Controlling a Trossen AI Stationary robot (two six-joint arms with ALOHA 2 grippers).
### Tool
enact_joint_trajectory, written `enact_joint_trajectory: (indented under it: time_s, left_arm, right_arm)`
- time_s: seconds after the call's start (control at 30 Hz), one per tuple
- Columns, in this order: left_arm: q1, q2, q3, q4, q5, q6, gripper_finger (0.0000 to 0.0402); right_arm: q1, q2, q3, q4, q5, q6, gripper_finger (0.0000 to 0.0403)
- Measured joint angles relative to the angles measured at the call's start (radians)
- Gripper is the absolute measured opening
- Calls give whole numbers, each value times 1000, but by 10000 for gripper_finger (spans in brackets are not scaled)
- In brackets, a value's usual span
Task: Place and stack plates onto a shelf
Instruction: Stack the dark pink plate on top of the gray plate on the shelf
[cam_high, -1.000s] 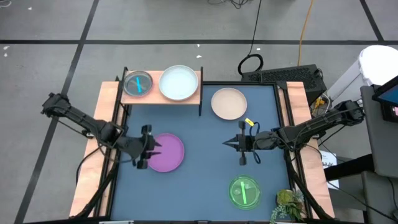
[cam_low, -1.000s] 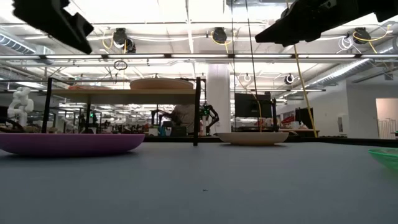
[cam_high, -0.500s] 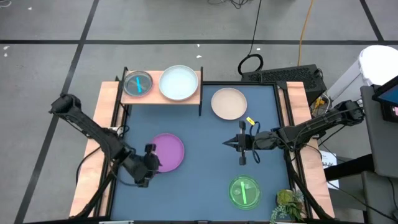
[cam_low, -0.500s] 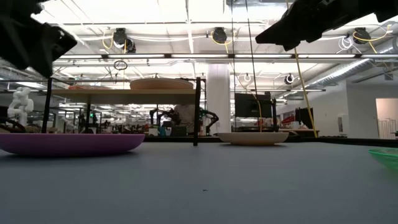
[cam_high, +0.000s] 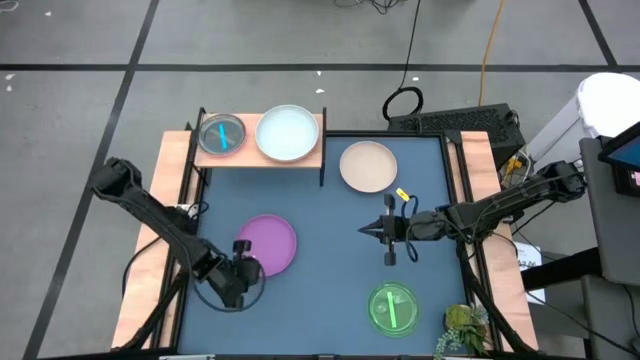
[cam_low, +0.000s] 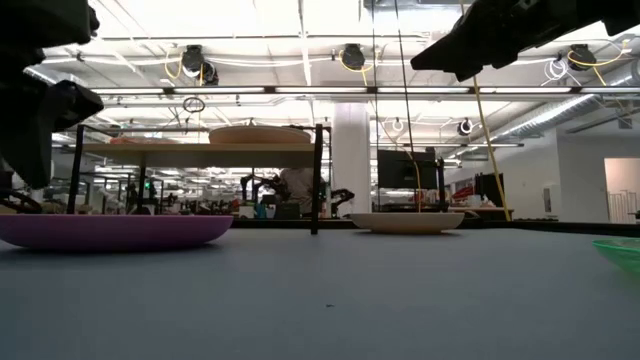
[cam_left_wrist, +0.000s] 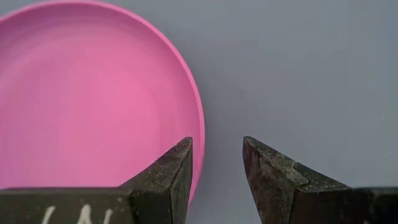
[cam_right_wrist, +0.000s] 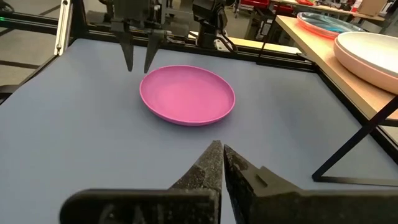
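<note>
The table (cam_high: 330, 190) is a flat, matte blue-grey sheet framed by pale wooden side strips. In the upper left of the high view stands the shelf (cam_high: 310, 155), a small rectangular light-wood board on thin black legs. It carries two stacks of plates side by side: a small translucent cyan plate (cam_high: 221, 134) over a reddish one on its left part and a larger, opaque pale white plate (cam_high: 286, 133) over a pinkish one on its right part, smooth and shallow.

Just right of the shelf, on the table, lies a round cream plate (cam_high: 367, 166) with a matte, low rim. Left of centre rests the purple plate (cam_high: 267, 244), a smooth opaque shallow dish that shows pink in both wrist views. Low on the right sits a small translucent green plate (cam_high: 393, 308), glossy, with a bright streak across it.

The left gripper (cam_high: 243, 268) hangs at the lower-left edge of the purple plate, its two dark, rough-tipped fingers (cam_left_wrist: 171, 171) spread apart, with the plate's rim just by the gap and nothing pinched between them. The right gripper (cam_high: 388, 233) hovers right of centre, between the cream and green plates, its fingers (cam_right_wrist: 208, 163) pressed together on nothing.
</note>
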Motion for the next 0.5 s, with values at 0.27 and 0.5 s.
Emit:
enact_joint_trajectory:
  time_s: [0.27,0.5]
  left_arm:
    - [0,52,0,-3,-1,7,147]
    - [0,75,0,-4,-1,14,147]
  right_arm:
    - [0,0,0,0,0,-5,0]
    - [0,0,0,0,0,-5,0]
